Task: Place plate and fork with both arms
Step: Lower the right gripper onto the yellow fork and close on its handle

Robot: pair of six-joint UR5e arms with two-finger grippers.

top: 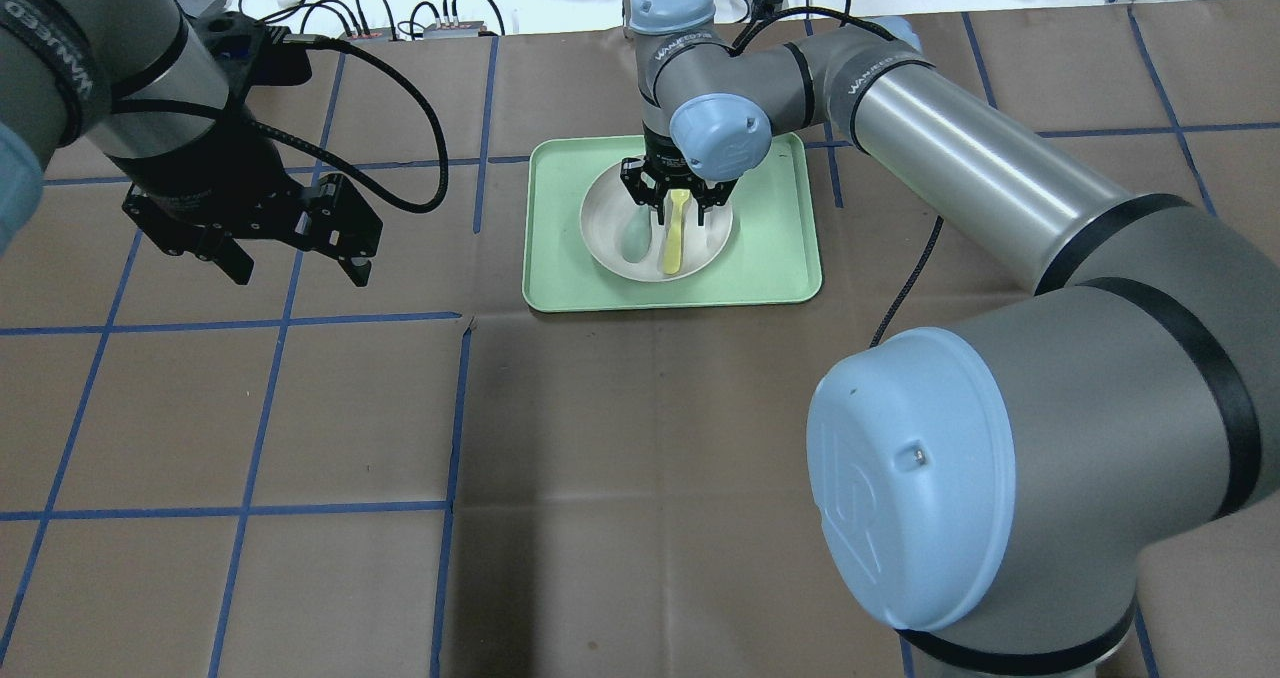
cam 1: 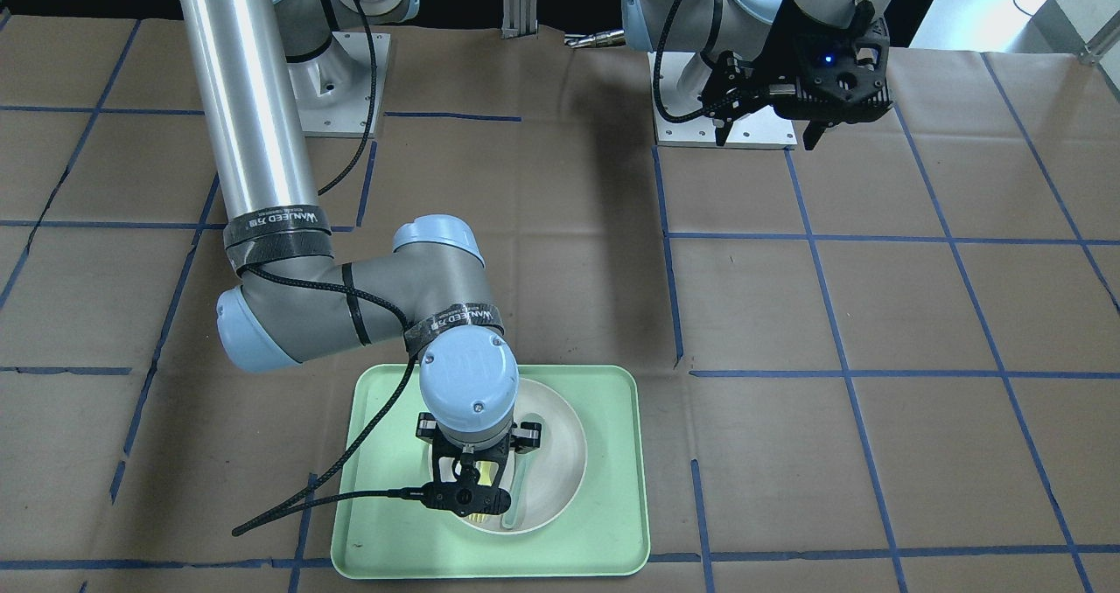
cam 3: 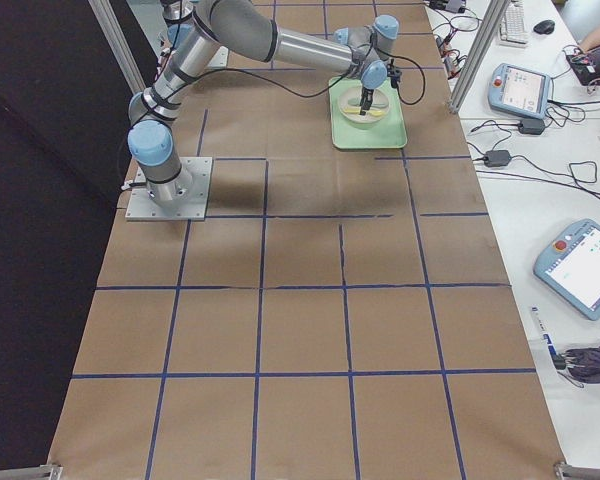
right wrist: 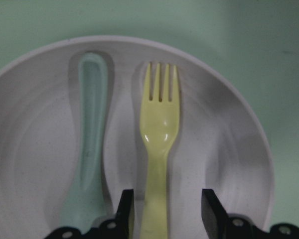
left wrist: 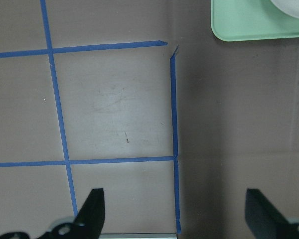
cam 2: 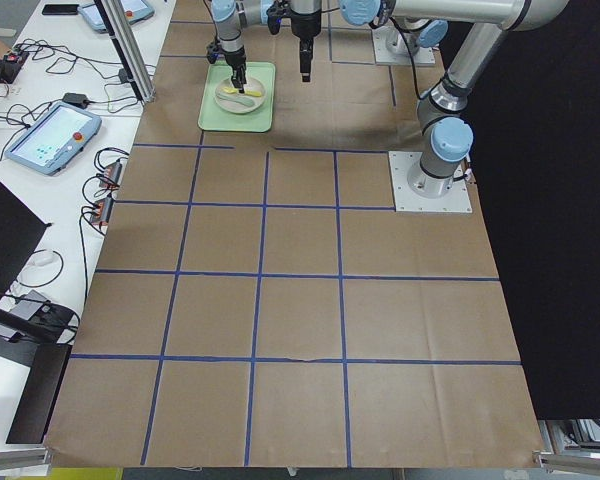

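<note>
On the left of the overhead view, the left arm holds the left gripper [top: 300, 258] above bare table [top: 350, 408], pointing down. Its jaws are spread wide and hold nothing. Farther off, at upper centre, the right arm reaches in from the lower right, its wrist upright over the tray [top: 780, 258]. The right gripper [right wrist: 167, 211] is parted and straddles the handle of the fork [right wrist: 159, 124], with a gap on each side. The fork lies in the plate [right wrist: 35, 149], beside a spoon [right wrist: 89, 129].
</note>
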